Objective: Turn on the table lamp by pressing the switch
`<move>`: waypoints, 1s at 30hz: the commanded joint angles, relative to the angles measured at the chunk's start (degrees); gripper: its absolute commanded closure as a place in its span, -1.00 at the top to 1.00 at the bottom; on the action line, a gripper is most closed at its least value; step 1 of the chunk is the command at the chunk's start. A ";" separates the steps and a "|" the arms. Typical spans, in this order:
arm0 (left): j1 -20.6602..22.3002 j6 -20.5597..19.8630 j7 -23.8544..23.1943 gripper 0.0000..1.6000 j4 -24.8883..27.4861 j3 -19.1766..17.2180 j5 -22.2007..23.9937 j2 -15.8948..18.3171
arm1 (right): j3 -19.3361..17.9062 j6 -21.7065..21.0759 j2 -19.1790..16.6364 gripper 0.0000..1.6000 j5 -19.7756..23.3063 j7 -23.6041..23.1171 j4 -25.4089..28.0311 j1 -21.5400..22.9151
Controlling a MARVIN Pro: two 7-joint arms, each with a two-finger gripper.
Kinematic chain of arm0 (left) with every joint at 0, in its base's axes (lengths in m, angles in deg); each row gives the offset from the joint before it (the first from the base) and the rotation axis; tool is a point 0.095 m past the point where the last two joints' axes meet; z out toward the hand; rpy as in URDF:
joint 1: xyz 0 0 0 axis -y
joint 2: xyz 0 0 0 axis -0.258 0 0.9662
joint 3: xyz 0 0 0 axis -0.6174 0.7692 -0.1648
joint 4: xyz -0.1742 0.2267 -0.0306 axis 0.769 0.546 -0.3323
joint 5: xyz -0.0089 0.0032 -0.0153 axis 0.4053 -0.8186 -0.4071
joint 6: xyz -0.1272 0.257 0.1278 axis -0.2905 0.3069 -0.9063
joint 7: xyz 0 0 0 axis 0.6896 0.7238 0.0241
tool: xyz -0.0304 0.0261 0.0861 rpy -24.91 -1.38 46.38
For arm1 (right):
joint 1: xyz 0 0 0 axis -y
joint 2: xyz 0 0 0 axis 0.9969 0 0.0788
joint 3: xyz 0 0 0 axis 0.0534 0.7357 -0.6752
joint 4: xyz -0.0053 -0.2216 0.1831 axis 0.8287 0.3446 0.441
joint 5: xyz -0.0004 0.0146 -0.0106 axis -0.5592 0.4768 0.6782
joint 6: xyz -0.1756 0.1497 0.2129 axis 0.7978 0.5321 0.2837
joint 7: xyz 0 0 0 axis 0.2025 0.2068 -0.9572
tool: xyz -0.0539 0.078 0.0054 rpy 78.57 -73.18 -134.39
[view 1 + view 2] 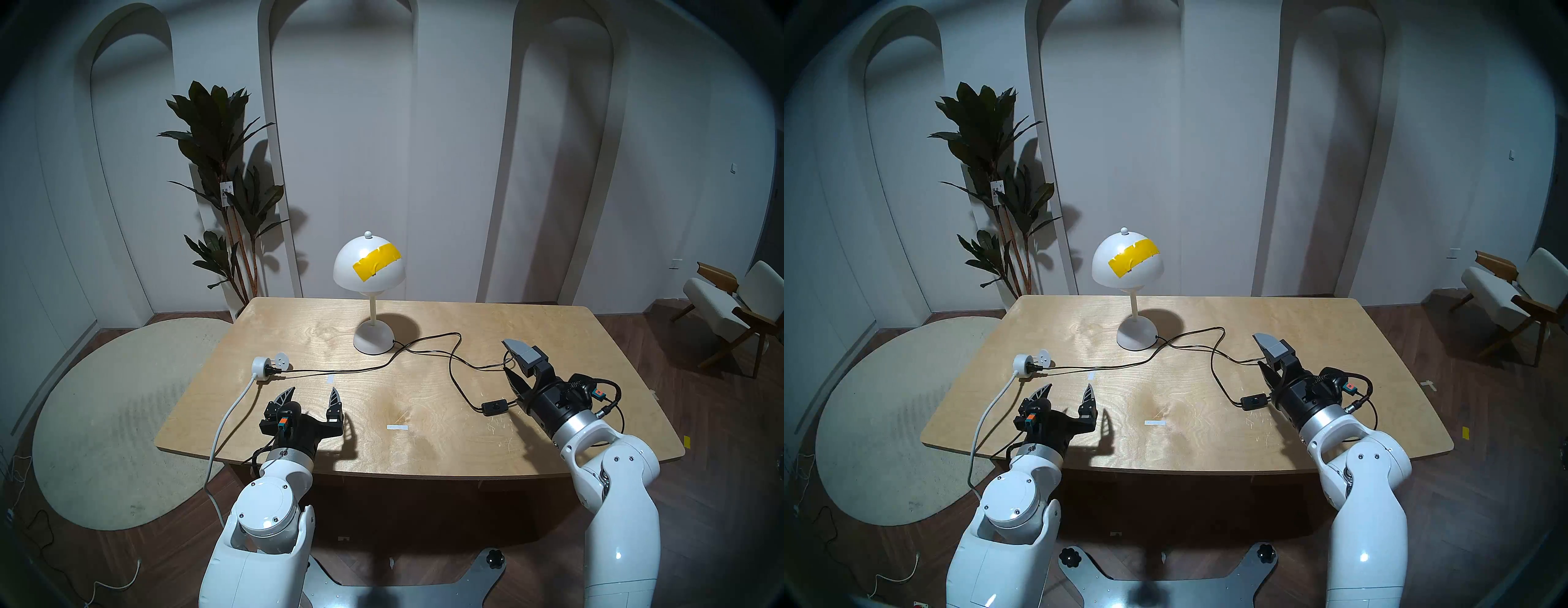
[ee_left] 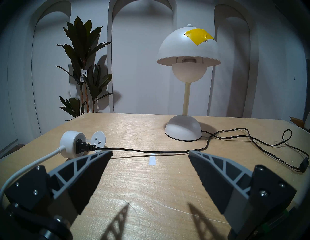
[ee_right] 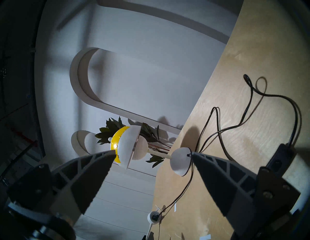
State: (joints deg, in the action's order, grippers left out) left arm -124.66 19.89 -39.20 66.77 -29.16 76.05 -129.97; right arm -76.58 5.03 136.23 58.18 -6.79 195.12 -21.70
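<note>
The white table lamp with a yellow tape strip stands unlit at the table's back middle; it also shows in the left wrist view and, on its side, in the right wrist view. Its thin black cable runs to the small black switch lying on the table front right. My right gripper is open, turned on its side, fingertips past the switch; the switch lies beside its lower finger's base. My left gripper is open and empty, front left.
A round white socket adapter with the lamp's black plug in it lies at the table's left; its white cable hangs over the edge. Two white tape marks are on the wooden table. A plant, rug and chair stand around.
</note>
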 commanded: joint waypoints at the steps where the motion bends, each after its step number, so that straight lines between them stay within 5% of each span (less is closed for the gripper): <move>1: 0.27 0.20 -0.01 1.00 1.27 -0.01 0.03 -0.02 | -0.22 1.32 -0.57 1.00 -1.65 -2.48 0.58 -2.39; 30: 0.28 0.20 -0.01 1.00 1.26 -0.01 0.03 -0.02 | -0.11 3.56 0.43 1.00 -1.99 -0.65 -5.92 2.92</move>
State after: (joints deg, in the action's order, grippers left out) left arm -124.67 19.88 -39.20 66.79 -29.16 76.05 -129.97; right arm -76.74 7.73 136.67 56.30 -7.56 189.66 -21.22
